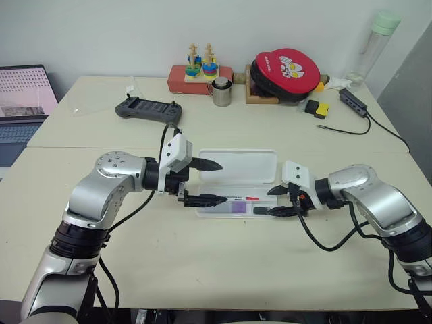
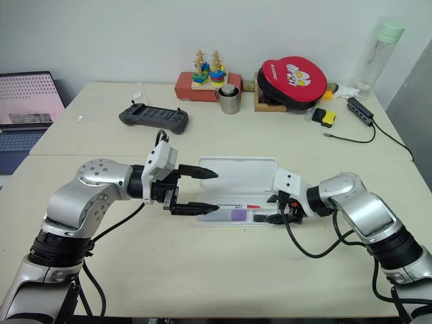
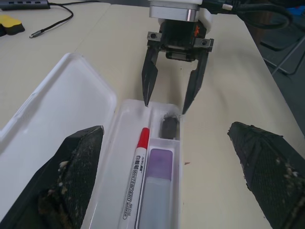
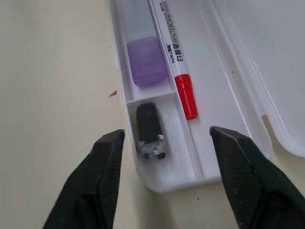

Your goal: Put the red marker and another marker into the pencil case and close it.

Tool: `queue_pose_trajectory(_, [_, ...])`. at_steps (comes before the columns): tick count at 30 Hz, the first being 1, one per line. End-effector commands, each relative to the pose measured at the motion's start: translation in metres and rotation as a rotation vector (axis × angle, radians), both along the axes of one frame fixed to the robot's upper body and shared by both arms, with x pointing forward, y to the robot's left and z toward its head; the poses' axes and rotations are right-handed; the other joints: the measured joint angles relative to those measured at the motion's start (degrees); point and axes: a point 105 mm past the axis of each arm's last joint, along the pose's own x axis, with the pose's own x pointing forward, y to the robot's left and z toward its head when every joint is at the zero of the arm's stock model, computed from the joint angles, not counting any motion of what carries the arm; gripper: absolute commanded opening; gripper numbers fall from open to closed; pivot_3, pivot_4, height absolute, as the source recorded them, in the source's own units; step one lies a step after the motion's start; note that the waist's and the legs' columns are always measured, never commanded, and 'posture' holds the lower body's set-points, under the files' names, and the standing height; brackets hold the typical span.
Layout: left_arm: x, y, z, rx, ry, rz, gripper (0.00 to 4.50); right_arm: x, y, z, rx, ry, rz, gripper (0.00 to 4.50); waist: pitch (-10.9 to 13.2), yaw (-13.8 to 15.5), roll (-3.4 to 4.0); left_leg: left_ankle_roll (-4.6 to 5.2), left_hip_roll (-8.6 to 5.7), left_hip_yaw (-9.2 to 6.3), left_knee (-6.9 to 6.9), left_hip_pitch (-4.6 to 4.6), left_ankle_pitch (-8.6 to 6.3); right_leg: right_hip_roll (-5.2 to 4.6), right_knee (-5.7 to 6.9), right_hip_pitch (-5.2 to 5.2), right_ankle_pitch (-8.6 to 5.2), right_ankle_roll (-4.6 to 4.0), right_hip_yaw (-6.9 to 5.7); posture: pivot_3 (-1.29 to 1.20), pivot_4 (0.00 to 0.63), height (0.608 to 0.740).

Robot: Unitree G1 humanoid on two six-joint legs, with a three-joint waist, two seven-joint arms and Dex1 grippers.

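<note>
Pencil case (image 1: 236, 182) lying open on the desk (image 1: 223, 256), both markers already in its tray.

My right gripper (image 1: 280, 200) is standing with jaws apart at the tray's end, holding nothing; my left gripper (image 1: 206, 182) is gaping wide over the other end. The red marker (image 4: 174, 57) is lying beside the lilac marker (image 4: 145, 57). Next, I judge, I should be catching the far lid (image 1: 236, 164) and folding it squarely forward.

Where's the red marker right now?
The red marker lies in the open pencil case, beside the lilac marker, between the two open grippers.
</note>
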Motion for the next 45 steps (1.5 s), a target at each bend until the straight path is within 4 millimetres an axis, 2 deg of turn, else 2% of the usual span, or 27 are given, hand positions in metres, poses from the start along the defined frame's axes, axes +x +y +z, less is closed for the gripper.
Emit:
queue_pose_trajectory(1, [0.011,0.012,0.021,-0.1,-0.051,0.137,4.5,0.018,0.014,0.072,0.227,-0.134,0.014,4.01,0.02,-0.18,0.02,0.0,0.0,0.0,0.0,0.0,0.0,0.0,-0.01,0.0,0.0,0.0,0.0,0.0,0.15,0.74])
queue_pose_trajectory(2, [0.016,0.017,0.023,-0.128,-0.048,0.197,4.5,0.026,0.017,0.089,0.281,-0.164,-0.003,3.8,0.03,-0.36,0.03,0.0,0.01,0.04,0.01,0.0,0.0,0.0,0.01,-0.03,0.0,0.0,0.04,0.0,0.15,0.74])
queue_pose_trajectory(4, [0.022,0.025,0.026,-0.17,-0.039,0.273,4.5,0.039,0.02,0.11,0.351,-0.197,-0.036,3.67,0.02,-0.5,0.03,0.0,0.03,0.06,0.01,0.04,0.0,0.0,0.05,-0.04,0.0,0.0,0.05,0.0,0.15,0.74])
queue_pose_trajectory(5, [0.024,0.028,0.027,-0.193,-0.032,0.303,4.5,0.046,0.022,0.117,0.372,-0.209,-0.058,3.3,0.02,-0.55,0.03,-0.01,0.05,0.04,0.0,0.06,0.0,0.02,0.05,-0.05,0.0,0.0,0.04,0.0,0.15,0.74])
queue_pose_trajectory(8, [0.026,0.036,0.029,-0.258,-0.017,0.378,4.5,0.071,0.026,0.133,0.402,-0.244,-0.135,2.68,0.01,-0.44,0.02,-0.01,0.03,-0.06,-0.04,0.09,0.0,0.01,0.05,-0.04,0.0,-0.01,-0.01,0.0,0.15,0.74])
queue_pose_trajectory(11, [0.022,0.043,0.027,-0.277,-0.014,0.415,4.5,0.104,0.027,0.132,0.334,-0.274,-0.257,1.88,0.01,-0.68,0.03,-0.01,-0.07,-0.06,-0.04,0.03,0.0,-0.11,0.03,-0.06,0.0,0.0,-0.01,0.0,0.15,0.74])
queue_pose_trajectory(14, [0.017,0.05,0.028,-0.274,-0.022,0.429,4.5,0.124,0.029,0.12,0.246,-0.278,-0.303,1.26,0.02,-0.64,0.03,-0.01,-0.07,-0.09,-0.04,0.0,0.0,-0.14,0.03,-0.1,0.0,-0.01,-0.04,0.0,0.15,0.74])
queue_pose_trajectory(16, [0.014,0.056,0.031,-0.276,-0.026,0.431,4.5,0.131,0.03,0.113,0.197,-0.282,-0.306,0.77,0.02,-0.88,0.02,-0.01,-0.07,-0.06,-0.08,0.01,0.0,-0.14,0.02,-0.1,0.0,-0.01,-0.04,0.0,0.15,0.74])
queue_pose_trajectory(18, [0.012,0.058,0.032,-0.276,-0.028,0.431,4.5,0.13,0.032,0.108,0.174,-0.263,-0.268,0.22,0.02,-0.98,0.03,-0.01,-0.06,-0.08,-0.07,0.01,0.0,-0.14,0.04,-0.1,0.0,-0.01,-0.04,0.0,0.15,0.74])
queue_pose_trajectory(19, [0.012,0.059,0.033,-0.276,-0.029,0.431,4.5,0.129,0.033,0.106,0.16,-0.253,-0.247,0.09,0.02,-1.02,0.03,-0.01,-0.06,-0.08,-0.07,0.0,0.0,-0.15,0.03,-0.11,0.0,-0.01,-0.04,0.0,0.15,0.74])
queue_pose_trajectory(23, [0.012,0.059,0.036,-0.285,-0.029,0.428,4.5,0.119,0.034,0.085,0.072,-0.212,-0.14,0.04,0.02,-1.4,0.03,-0.01,-0.07,-0.08,-0.07,0.0,0.0,-0.16,0.03,-0.1,0.0,-0.01,-0.04,0.0,0.15,0.74])
queue_pose_trajectory(26, [0.01,0.058,0.036,-0.275,-0.023,0.416,4.5,0.1,0.038,0.081,0.069,-0.168,-0.019,0.04,0.02,-1.55,0.03,-0.01,-0.05,-0.1,-0.07,0.01,0.0,-0.16,0.05,-0.11,0.0,-0.01,-0.04,0.0,0.15,0.74])
queue_pose_trajectory(33, [0.007,0.056,0.033,-0.247,-0.001,0.39,4.5,0.07,0.038,0.076,0.061,-0.122,0.119,0.04,0.02,-1.59,0.04,-0.01,-0.04,-0.1,-0.06,0.01,0.0,-0.15,0.04,-0.1,0.0,-0.01,-0.05,0.0,0.15,0.74])
queue_pose_trajectory(37, [0.004,0.056,0.031,-0.236,0.007,0.38,4.5,0.052,0.038,0.065,0.031,-0.108,0.193,0.04,0.02,-1.52,0.04,-0.01,-0.05,-0.1,-0.06,0.0,0.0,-0.16,0.04,-0.1,0.0,-0.01,-0.03,0.0,0.15,0.74])
queue_pose_trajectory(39, [0.002,0.056,0.031,-0.238,0.016,0.373,4.5,0.058,0.044,0.075,0.101,-0.148,0.162,0.04,0.02,-1.52,0.04,-0.02,-0.06,-0.11,-0.06,0.0,0.0,-0.16,0.03,-0.09,0.0,-0.01,-0.05,0.0,0.15,0.74])
queue_pose_trajectory(40, [0.002,0.056,0.031,-0.237,0.018,0.37,4.5,0.064,0.047,0.088,0.16,-0.174,0.139,0.04,0.03,-1.53,0.04,-0.01,-0.06,-0.1,-0.06,0.01,0.0,-0.16,0.03,-0.09,0.0,-0.01,-0.04,0.0,0.15,0.74])
queue_pose_trajectory(42, [0.0,0.055,0.03,-0.229,0.024,0.361,4.5,0.086,0.045,0.108,0.222,-0.229,0.023,0.04,0.04,-1.74,0.06,-0.02,-0.03,-0.08,-0.06,0.02,0.0,-0.15,0.05,-0.11,0.0,-0.01,-0.03,0.0,0.15,0.74])
queue_pose_trajectory(45, [-0.002,0.053,0.029,-0.223,0.027,0.35,4.5,0.117,0.034,0.109,0.172,-0.295,-0.114,0.04,0.06,-1.76,0.11,-0.05,-0.04,-0.04,-0.06,0.03,0.02,-0.14,0.07,-0.14,0.0,-0.01,0.0,0.0,0.15,0.74])
